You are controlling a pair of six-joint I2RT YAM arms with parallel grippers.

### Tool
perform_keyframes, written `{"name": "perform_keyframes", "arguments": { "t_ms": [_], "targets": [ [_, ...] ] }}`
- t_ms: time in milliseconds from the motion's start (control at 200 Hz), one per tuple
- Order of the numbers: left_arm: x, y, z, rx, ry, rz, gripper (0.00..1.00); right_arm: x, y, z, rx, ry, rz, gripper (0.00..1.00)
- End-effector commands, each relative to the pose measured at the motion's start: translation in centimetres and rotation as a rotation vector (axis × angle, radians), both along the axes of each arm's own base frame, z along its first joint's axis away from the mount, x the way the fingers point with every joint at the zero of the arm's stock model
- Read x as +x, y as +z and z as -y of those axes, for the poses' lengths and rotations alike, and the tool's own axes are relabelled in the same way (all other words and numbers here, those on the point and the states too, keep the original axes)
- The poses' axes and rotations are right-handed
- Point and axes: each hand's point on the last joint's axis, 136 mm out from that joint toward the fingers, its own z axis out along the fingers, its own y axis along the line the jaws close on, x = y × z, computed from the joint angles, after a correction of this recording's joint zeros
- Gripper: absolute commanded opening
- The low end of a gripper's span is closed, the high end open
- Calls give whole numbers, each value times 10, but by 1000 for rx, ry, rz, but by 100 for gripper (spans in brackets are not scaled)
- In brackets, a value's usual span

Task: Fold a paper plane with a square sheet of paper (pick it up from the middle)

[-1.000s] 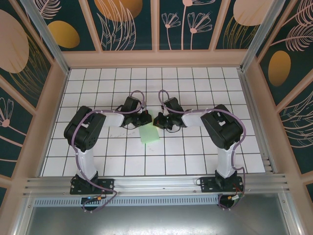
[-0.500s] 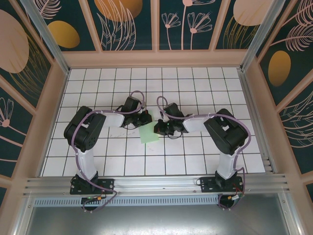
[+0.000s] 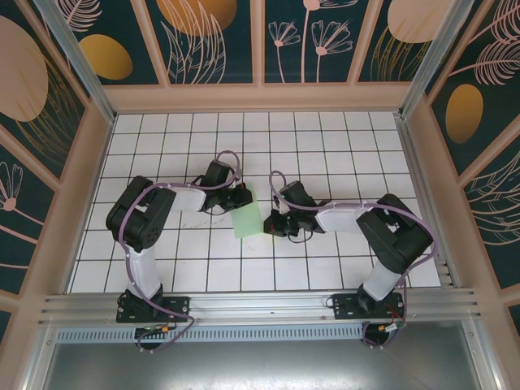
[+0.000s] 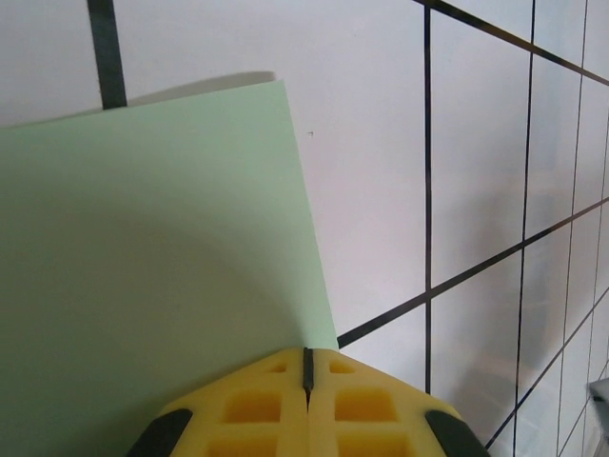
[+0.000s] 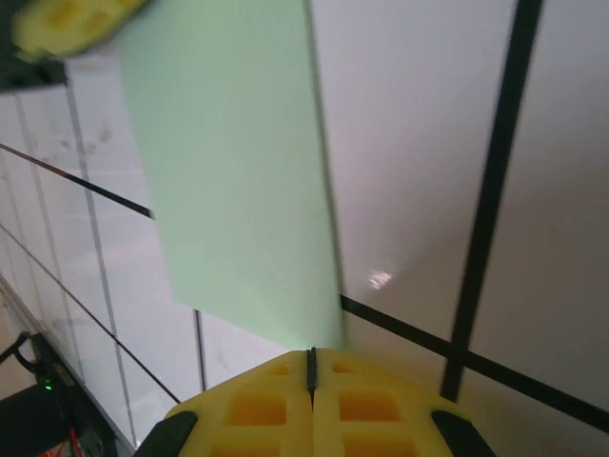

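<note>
The square sheet of paper (image 3: 246,221) lies between two closed grippers: the left gripper (image 4: 306,369) is on it by its right edge, the right gripper (image 5: 311,367) is at its near right corner.

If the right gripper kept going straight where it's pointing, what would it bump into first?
The square sheet of paper. The right gripper, fingers shut, points right at the sheet's near edge, low over the table. I can't tell whether it already touches it.

White, black-gridded table (image 3: 325,148)
</note>
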Motion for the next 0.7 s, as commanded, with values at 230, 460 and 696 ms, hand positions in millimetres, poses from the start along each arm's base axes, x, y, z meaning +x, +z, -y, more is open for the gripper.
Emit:
{"name": "perform_keyframes", "arguments": {
  "t_ms": [230,460,696],
  "targets": [
    [5,41,9,-86,-49,104,15,57,8,-21,62,-64,75,0],
    [2,31,16,-98,-95,84,6,61,-4,-21,40,-55,54,0],
    [-6,0,13,-29,-123,26,2,57,-18,-17,10,-48,17,0]
  ]
}}
